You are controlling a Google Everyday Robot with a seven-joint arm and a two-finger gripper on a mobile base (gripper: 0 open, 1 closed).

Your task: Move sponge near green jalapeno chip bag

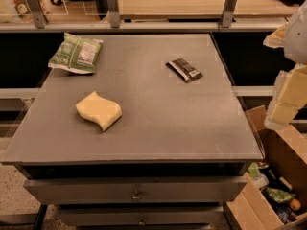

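Grey tabletop point(163, 133) carries the sponge point(99, 110) lying free at front left, well apart from the green jalapeno chip bag point(76, 53) at the back-left corner. The gripper point(287, 97) hangs beyond the right edge, empty-looking, spread or closed impossible to tell, probably because no reach has begun.

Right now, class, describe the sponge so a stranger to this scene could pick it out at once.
Start at the grey table with drawers; the sponge lies on its front-left part, nearer than the green chip bag at the back-left corner. It is the pale yellow, wavy-edged block, unlike the dark wrapper or the robot's hand off the right edge.
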